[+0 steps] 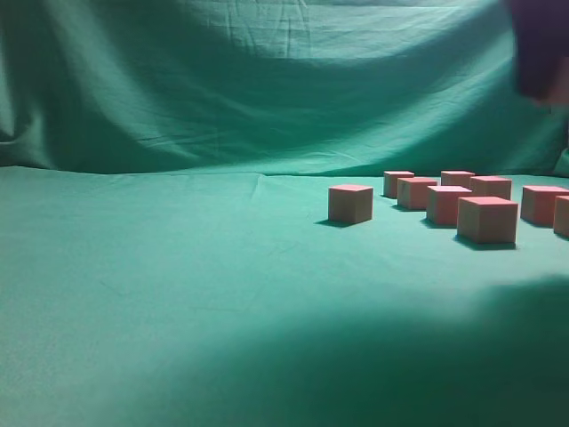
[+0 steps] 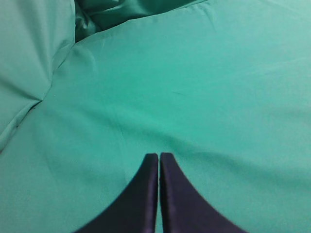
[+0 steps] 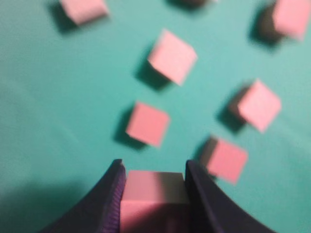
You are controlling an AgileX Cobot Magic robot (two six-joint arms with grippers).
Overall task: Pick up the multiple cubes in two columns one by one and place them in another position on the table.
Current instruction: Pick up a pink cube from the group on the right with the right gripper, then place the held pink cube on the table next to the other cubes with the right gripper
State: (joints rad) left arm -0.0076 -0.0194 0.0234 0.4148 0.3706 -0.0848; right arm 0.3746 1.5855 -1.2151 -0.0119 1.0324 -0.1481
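Note:
Several pink cubes stand on the teal table [image 1: 178, 294] at the right of the exterior view, the nearest [image 1: 486, 219] in front and one [image 1: 350, 203] apart to the left. My right gripper [image 3: 153, 167] is shut on a pink cube [image 3: 153, 194] and holds it high above the others; the gripper shows as a dark blur at the top right [image 1: 540, 49]. Several cubes lie below it in the right wrist view, one [image 3: 147, 123] just ahead of the jaws. My left gripper [image 2: 159, 156] is shut and empty over bare cloth.
The draped green backdrop [image 1: 267, 80] rises behind the table. Cloth folds [image 2: 29, 97] lie to the left of my left gripper. A broad shadow [image 1: 356, 356] covers the table's front.

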